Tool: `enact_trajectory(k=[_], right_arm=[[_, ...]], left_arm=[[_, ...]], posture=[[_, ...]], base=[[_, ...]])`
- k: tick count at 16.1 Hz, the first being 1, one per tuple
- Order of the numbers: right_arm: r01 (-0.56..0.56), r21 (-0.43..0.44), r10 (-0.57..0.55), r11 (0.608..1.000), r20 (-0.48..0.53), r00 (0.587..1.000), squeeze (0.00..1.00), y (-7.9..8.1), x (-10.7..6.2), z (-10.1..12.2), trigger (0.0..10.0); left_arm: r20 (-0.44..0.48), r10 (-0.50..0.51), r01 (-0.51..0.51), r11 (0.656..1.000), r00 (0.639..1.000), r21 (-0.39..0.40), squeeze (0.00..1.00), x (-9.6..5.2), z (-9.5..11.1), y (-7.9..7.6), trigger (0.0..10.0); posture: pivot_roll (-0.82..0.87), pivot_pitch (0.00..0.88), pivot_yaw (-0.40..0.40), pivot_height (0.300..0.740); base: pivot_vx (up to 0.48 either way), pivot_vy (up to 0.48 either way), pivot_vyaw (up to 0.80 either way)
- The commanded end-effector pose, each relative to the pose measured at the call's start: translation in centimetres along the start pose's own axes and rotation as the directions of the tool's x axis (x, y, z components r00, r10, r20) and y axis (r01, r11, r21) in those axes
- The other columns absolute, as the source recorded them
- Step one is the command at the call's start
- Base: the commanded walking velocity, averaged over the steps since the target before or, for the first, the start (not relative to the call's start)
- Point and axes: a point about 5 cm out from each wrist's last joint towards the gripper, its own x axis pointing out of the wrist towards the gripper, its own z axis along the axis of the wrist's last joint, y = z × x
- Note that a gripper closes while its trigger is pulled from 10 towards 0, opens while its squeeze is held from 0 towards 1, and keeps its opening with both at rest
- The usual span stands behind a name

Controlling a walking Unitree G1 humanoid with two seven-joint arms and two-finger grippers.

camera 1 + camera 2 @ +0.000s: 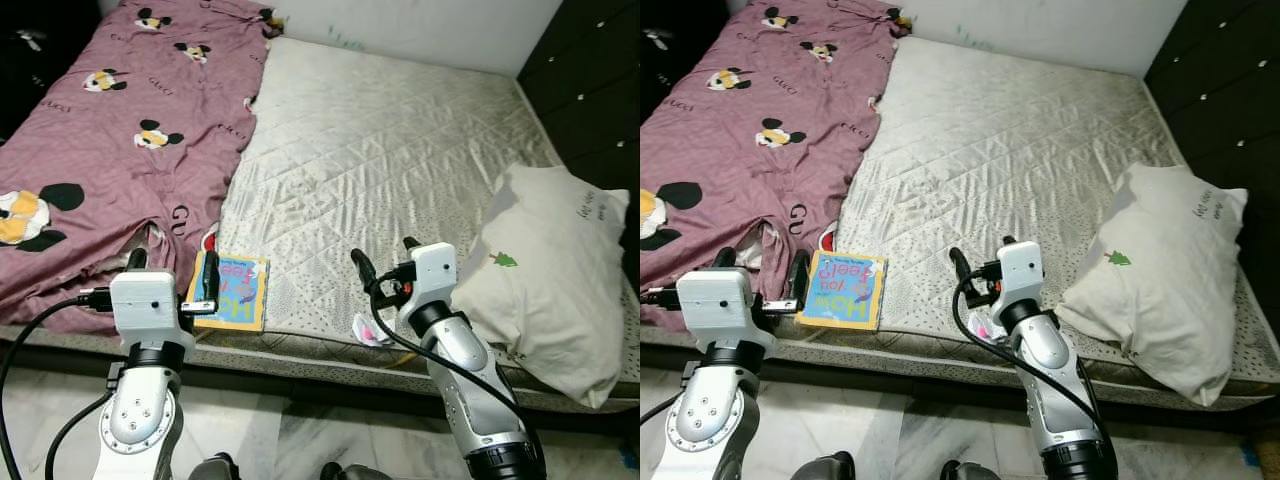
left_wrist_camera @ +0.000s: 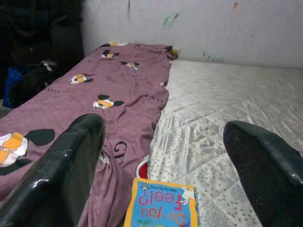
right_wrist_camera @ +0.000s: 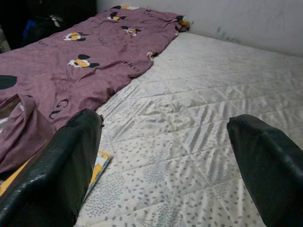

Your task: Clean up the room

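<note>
A colourful children's book [image 1: 232, 291] lies flat at the front edge of the bare quilted mattress [image 1: 380, 150], beside a purple cartoon-print blanket [image 1: 120, 130] bunched over the bed's left half. My left gripper [image 1: 172, 268] hovers open just before the book, its right finger over the book's left edge. In the left wrist view the book [image 2: 163, 208] sits low between the open fingers [image 2: 66, 170]. My right gripper [image 1: 385, 255] stands open over the mattress's front edge, nothing in it. A small pink-and-white wrapper [image 1: 367, 330] lies below it.
A white pillow [image 1: 555, 270] leans off the bed's front right corner. A dark headboard [image 1: 590, 90] stands at the right, and a white wall [image 1: 420, 25] runs behind the bed. Pale marble floor [image 1: 260, 440] lies under me.
</note>
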Motion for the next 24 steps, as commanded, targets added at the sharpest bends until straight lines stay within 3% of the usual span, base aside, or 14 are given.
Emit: enact_trajectory(k=[1, 11, 24], right_arm=[[0.013, 0.009, -0.013, 1.000, -0.004, 1.000, 0.00, -0.38, -0.21, -0.15, 10.0], [-0.007, 0.039, 0.008, 0.999, -0.011, 1.000, 0.00, -0.08, -0.34, -0.32, 10.0], [-0.028, 0.038, 0.028, 0.999, -0.009, 1.000, 0.00, 0.12, -0.26, -0.22, 10.0]], left_arm=[[-0.005, -0.005, 0.006, 1.000, 1.000, 0.006, 0.00, -0.11, -0.08, -0.08, 10.0], [-0.008, -0.042, 0.042, 0.999, 0.999, -0.006, 0.00, -0.23, 0.06, -0.27, 10.0], [-0.007, 0.018, -0.017, 1.000, 1.000, 0.018, 0.00, -0.03, 0.06, 0.09, 10.0]], posture=[[0.06, 0.158, -0.122, 0.740], [0.07, 0.179, -0.122, 0.740], [0.06, 0.196, -0.126, 0.572]], base=[[0.000, 0.000, 0.00], [0.000, 0.000, 0.00], [0.000, 0.000, 0.00]])
